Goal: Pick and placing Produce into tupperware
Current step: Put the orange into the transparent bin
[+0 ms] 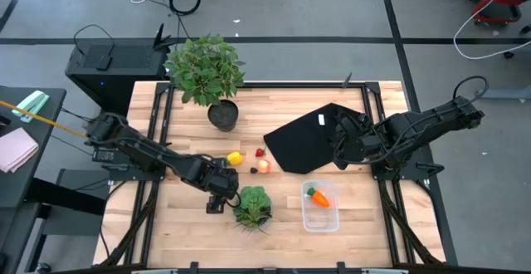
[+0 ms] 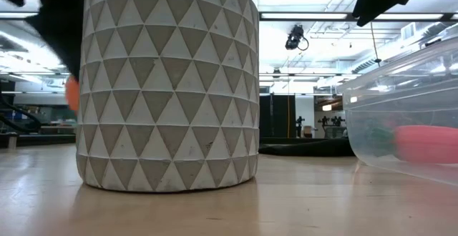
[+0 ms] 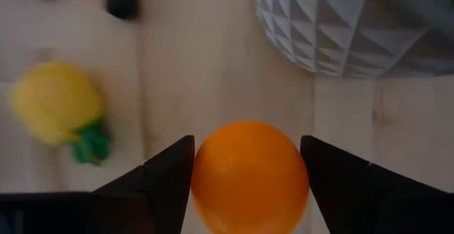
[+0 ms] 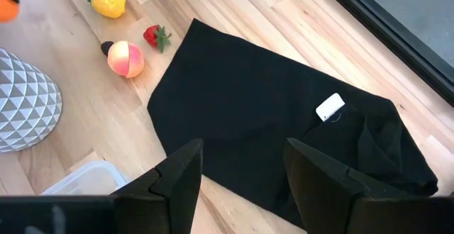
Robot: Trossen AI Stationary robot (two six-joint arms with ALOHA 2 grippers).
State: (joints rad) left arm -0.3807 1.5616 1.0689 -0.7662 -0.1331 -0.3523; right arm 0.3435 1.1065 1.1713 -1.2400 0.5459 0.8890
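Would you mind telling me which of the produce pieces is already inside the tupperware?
The orange carrot: it alone lies inside the clear tupperware. The yellow piece, red piece and peach ball lie on the table; the orange ball sits between the left gripper's jaws.

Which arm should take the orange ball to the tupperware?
Left. The left gripper already has the orange ball between its fingers, close to the potted plant. The right gripper is empty over the black cloth. The tupperware holds only the carrot.
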